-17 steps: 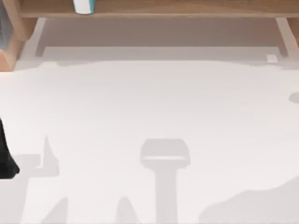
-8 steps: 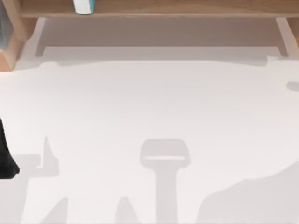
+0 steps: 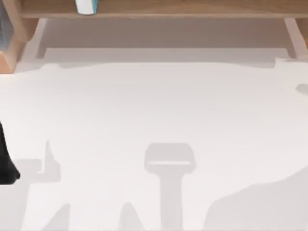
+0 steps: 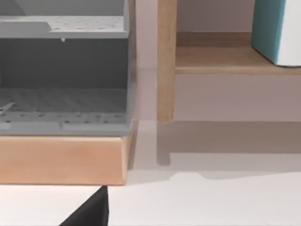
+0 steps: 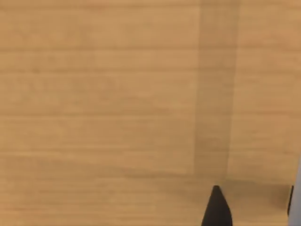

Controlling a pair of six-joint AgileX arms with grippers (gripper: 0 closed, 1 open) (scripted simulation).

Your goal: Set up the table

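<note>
The broad, plain white matte bench [image 3: 159, 110] spreads bare across the room. A teal-and-white container [image 3: 86, 6] stands on the light-brown wooden shelf [image 3: 192, 8] at the far left — nearer the left arm. Either tool's grip — cannot tell.

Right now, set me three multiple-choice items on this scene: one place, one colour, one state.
1. The grey rack sits:
A. at the table's middle
B. at the table's left, on a wooden base
C. on top of the container

2. The table is:
A. green
B. black
C. white

3. The container is:
A. lying flat on the table
B. upright on the shelf
C. held by a tool

Answers:
1 B, the left wrist view shows the rack on its base beside the shelf post.
2 C, the top view shows a plain white top.
3 B, it stands on the shelf board.
</note>
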